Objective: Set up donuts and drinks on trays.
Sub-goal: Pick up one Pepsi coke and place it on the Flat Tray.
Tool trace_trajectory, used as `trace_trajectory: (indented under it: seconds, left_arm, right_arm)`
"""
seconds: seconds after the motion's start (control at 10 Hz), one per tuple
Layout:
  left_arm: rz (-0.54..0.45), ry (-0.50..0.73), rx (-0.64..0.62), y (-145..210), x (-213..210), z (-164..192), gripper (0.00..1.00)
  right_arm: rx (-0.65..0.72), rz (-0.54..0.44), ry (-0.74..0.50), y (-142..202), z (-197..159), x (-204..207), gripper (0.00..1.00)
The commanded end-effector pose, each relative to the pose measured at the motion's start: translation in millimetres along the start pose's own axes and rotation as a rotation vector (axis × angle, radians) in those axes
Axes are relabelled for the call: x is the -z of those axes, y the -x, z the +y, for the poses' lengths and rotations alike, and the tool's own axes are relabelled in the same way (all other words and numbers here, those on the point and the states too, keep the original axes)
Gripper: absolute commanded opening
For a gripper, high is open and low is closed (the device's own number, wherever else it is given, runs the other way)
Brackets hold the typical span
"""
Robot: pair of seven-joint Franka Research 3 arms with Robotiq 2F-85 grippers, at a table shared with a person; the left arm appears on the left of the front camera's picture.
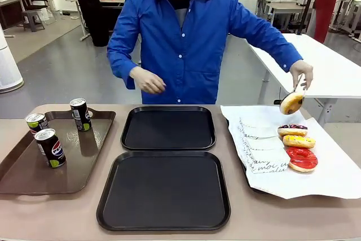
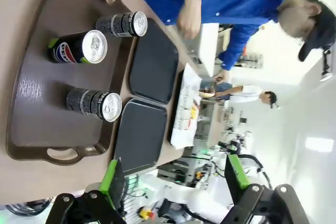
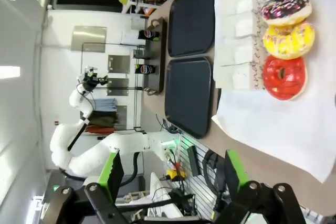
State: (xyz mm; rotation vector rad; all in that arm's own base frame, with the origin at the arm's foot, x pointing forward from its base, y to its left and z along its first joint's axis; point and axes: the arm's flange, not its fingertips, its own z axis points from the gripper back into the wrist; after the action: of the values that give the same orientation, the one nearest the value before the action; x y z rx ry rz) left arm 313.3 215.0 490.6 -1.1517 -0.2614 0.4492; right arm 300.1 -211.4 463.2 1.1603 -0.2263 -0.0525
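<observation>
Donuts (image 1: pixel 299 142): three lie in a row on the white paper sheet (image 1: pixel 338 167), table's right side. A fourth donut (image 1: pixel 291 103) is held above the sheet by the person's hand (image 1: pixel 302 73). Two black trays (image 1: pixel 168 128) sit mid-table, one behind the other. Three cans (image 1: pixel 80 114) stand on the brown tray (image 1: pixel 34 179). Left gripper (image 2: pixel 174 179) is spread wide, gripping nothing, up off the table. Right gripper (image 3: pixel 173 174) is the same, wide and empty.
</observation>
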Motion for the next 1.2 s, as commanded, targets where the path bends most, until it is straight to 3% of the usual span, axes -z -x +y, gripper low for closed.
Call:
trace_trajectory:
  seconds: [0.0,0.2,0.3,0.4,1.1]
  left_arm:
    - [0.006,0.03,-0.013,-13.9,-10.8,6.1,1.0]
    - [-0.001,0.031,0.006,-10.5,-13.1,6.2,1.0]
    - [-0.002,0.001,0.023,-6.2,-14.2,6.2,1.0]
    - [-0.001,0.02,-0.022,-7.8,-14.3,12.8,1.0]
    - [-0.001,0.02,-0.022,-7.8,-14.3,12.8,1.0]
  right_arm:
    - [-0.001,-0.022,0.018,0.7,-8.3,-12.0,1.0]
    - [0.005,-0.044,0.03,0.5,-9.0,-12.0,1.0]
    - [0.029,-0.051,0.102,-2.0,-10.2,-7.6,1.0]
    - [0.018,-0.039,0.014,7.5,-9.2,-15.2,1.0]
    - [0.018,-0.039,0.014,7.5,-9.2,-15.2,1.0]
